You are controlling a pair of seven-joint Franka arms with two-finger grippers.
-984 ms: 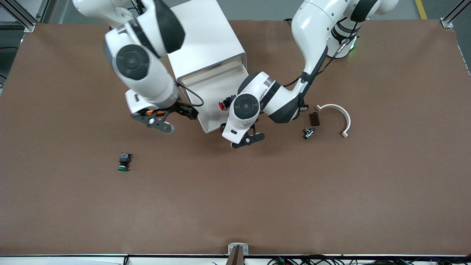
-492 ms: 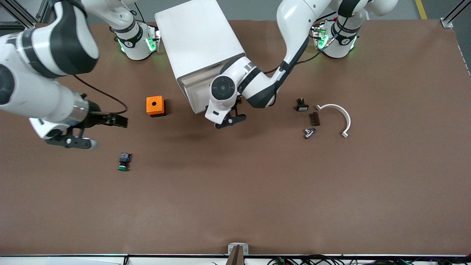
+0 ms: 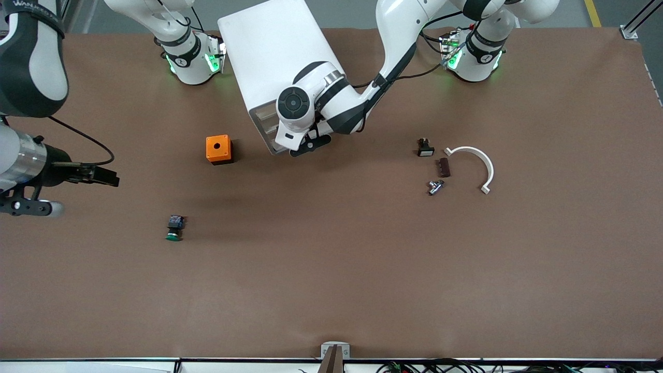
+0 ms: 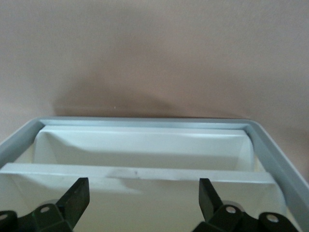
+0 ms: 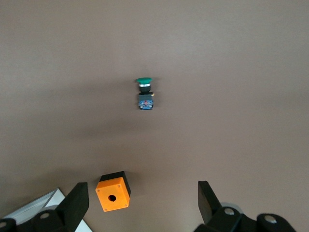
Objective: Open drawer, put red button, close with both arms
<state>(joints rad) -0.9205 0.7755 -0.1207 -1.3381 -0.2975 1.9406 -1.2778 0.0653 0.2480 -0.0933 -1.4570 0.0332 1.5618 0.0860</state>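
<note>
Since the previous frame, left gripper (image 3: 309,145) has pushed the drawer (image 4: 145,145) nearly flush into the cabinet (image 3: 277,57); fingers spread wide, empty. Right gripper (image 3: 77,176) has withdrawn to its own table end, fingers parted, empty, over bare table. Red button not visible.

drawer (image 3: 269,127) pushed shut, right pincer (image 3: 77,176) withdrawn
</note>
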